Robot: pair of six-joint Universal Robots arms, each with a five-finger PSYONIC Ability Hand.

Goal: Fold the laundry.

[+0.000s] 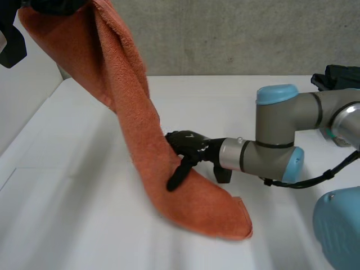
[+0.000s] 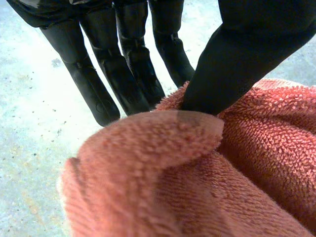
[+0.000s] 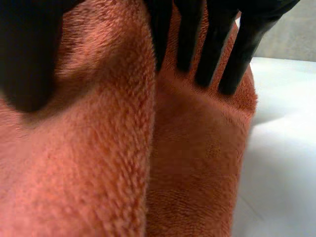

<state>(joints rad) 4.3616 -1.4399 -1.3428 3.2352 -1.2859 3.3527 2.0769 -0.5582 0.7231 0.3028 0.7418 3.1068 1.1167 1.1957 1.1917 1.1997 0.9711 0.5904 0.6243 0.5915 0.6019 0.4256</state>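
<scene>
I am seeing the left hand [image 1: 53, 5] raised high over the far left of the white table [image 1: 84, 185], and it is holding the orange towel [image 1: 135, 112] up by its top end. In the left wrist view its thumb [image 2: 242, 59] is pressing into a bunched fold of the cloth while its fingers [image 2: 94, 79] are reaching out straight on the other side, so this hand is pinching the towel.

The right arm [image 1: 281, 129] is reaching in level from the right, low over the table. The right hand [image 1: 188, 147] is meeting the hanging towel partway down, with one black digit pointing downward in front of the cloth. In the right wrist view the thumb is lying on one side of a raised fold and the straight fingers are lying on the other, so I am reading this hand as mostly open around that fold, not clamping it.

The towel is hanging in a long slanting strip from the left hand. Its lower end is lying on the table just in front of the right arm. A small pale mark is showing on the back of the right hand, too small for me to read.
</scene>
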